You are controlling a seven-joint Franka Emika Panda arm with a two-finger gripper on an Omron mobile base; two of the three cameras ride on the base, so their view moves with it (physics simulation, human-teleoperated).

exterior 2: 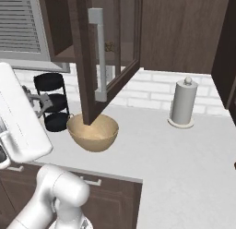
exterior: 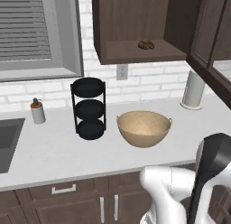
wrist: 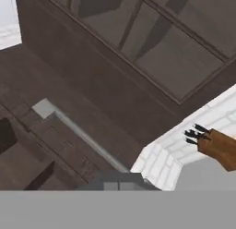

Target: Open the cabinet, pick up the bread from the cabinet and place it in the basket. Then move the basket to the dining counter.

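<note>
Fingers' spread impossible to judge. White arm rising at the bench's front edge. Tan basket upright on the bench near mid-depth, empty, just right of a black three-tier rack. Soap dispenser further left, beside the sink. Paper-towel roll standing toward the bench's back edge, against the white brick wall. Above, cabinet open, with its glass door and long metal handle swung out over the basket. Bread lying on the cabinet shelf, well above the basket. Knife block seen from the hand camera.
</note>
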